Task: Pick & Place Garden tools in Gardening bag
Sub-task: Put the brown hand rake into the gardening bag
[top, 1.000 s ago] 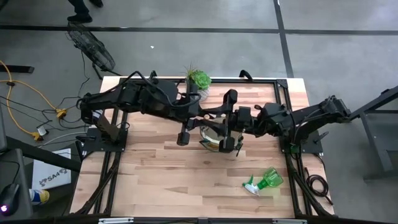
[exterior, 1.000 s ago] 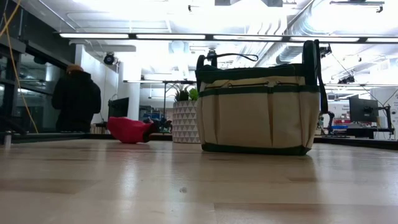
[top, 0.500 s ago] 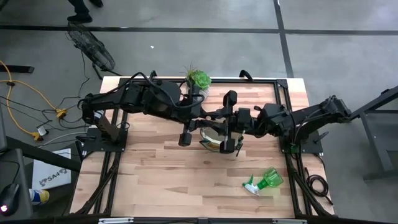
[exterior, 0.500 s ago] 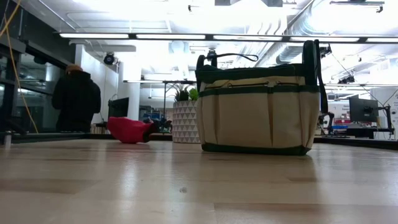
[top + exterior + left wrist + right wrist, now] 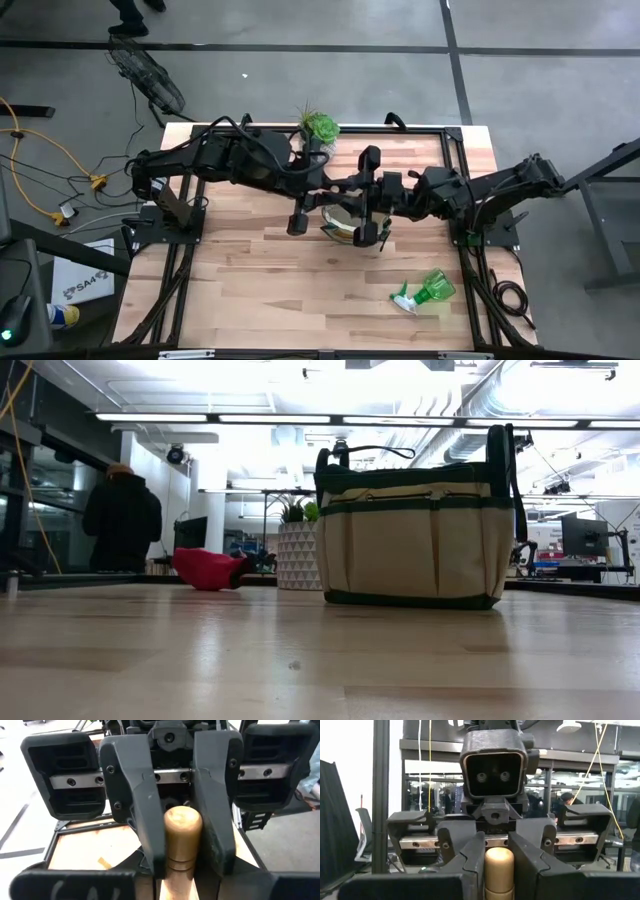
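The gardening bag (image 5: 415, 530), tan with green bands, stands upright mid-table and also shows in the high view (image 5: 343, 222). Both arms meet above it. A wooden tool handle (image 5: 183, 832) stands upright between them, and its metal end is hidden. My left gripper (image 5: 499, 870) and my right gripper (image 5: 183, 867) face each other, each with its fingers closed beside this handle. A green spray bottle (image 5: 425, 292) lies on its side near the table's right front. A red glove (image 5: 208, 570) lies on the table left of the bag. My left gripper pinches the wooden handle (image 5: 499, 865) just below its rounded end, one finger (image 5: 472, 862) on each side. It comes from the table's left, slanting down. The handle stands upright above the bag, and its lower part is hidden. My right gripper pinches the same handle (image 5: 183, 850) below its rounded end, with its fingers (image 5: 150, 835) on the two sides. It comes from the table's right, roughly level. The rounded end points up, and what lies below the fingers is hidden.
A green succulent in a white pot (image 5: 320, 130) stands at the far edge, just behind my left arm, and also shows in the low view (image 5: 298, 555). A person (image 5: 122, 520) stands in the room beyond the table. Bare tabletop lies toward the near edge.
My left gripper has edged a little toward the table's right, closer to my right gripper. The bag, the glove and the spray bottle have stayed put.
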